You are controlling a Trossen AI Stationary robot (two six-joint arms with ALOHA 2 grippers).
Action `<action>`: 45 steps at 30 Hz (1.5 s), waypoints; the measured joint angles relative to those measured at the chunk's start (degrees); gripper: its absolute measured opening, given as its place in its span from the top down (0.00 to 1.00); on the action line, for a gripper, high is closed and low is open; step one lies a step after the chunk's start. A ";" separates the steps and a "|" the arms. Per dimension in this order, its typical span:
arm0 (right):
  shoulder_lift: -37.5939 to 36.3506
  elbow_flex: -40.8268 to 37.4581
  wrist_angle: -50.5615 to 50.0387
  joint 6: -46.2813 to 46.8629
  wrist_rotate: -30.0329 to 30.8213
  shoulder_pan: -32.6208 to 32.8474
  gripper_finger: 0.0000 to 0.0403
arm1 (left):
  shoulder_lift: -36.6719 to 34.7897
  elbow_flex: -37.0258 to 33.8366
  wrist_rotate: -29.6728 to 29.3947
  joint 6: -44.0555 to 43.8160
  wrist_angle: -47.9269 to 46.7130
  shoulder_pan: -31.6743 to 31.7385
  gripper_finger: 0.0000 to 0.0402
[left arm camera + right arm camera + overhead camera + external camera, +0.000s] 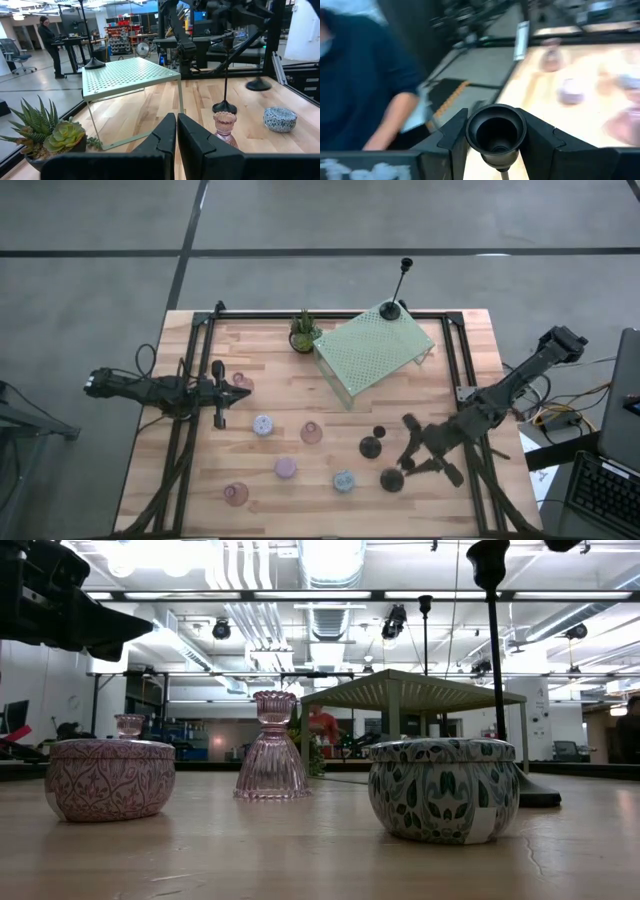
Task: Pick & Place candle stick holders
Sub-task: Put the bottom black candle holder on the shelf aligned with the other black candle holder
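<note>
Black candle stick holder, its cup clamped between our right gripper fingers, hangs over the tabletop's front part, right of centre, mid-carry. Our left gripper, fingers together and empty, waits near the left edge. Next we need a level set-down.

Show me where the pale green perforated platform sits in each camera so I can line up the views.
High view: the platform lies at the table's far edge, right of centre.
Low view: in the background at centre, seen from table level.
Left wrist view: just beyond the potted plant.
Right wrist view: not in it.
Shared landmark: the black holder standing on the platform's corner.
</note>
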 joint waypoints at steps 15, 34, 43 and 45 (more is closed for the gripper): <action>-20.47 1.27 -18.61 6.50 25.00 -0.07 0.66 | 0.00 0.01 0.02 -0.02 0.00 0.00 0.95; -19.27 20.70 -37.65 2.84 59.22 -0.20 0.66 | 0.00 0.00 0.00 -0.02 0.00 0.01 0.95; -19.13 25.27 -37.62 -2.16 64.70 -4.06 0.66 | 0.00 0.02 0.00 0.00 0.00 0.02 0.95; -19.11 25.71 -37.59 -3.04 64.69 -6.02 0.66 | -0.02 0.00 0.01 0.00 0.00 0.02 0.95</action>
